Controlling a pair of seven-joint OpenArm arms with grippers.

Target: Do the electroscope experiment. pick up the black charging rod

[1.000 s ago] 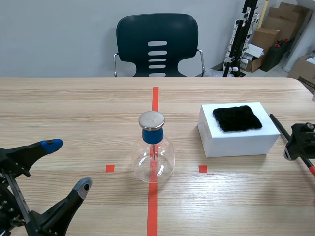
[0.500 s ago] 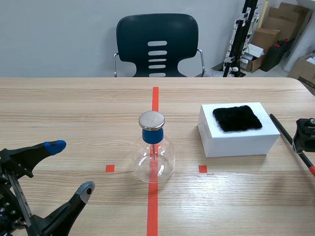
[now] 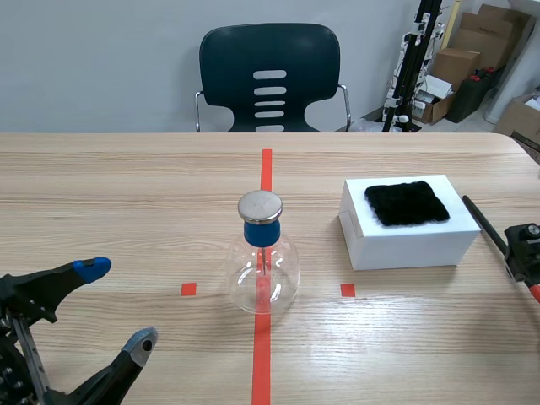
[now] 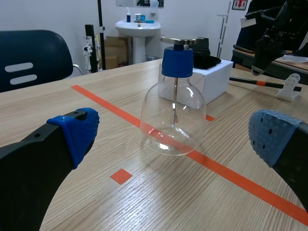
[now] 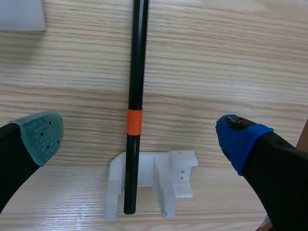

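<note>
over the pale wooden table [image 3: 126,186] facing a dark plastic chair [image 3: 270,51], left gripper [image 3: 116,305] and right gripper [image 5: 139,137] are both hanging spread wide.

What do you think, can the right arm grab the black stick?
Probably yes. The right gripper hangs open over the black rod, one finger on each side, and nothing covers it. Only its end rests in a small white holder.

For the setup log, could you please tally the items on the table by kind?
Glass electroscope flask: 1
White box: 1
Black fur pad: 1
Black charging rod: 1
White rod stand: 1
Total: 5
</note>
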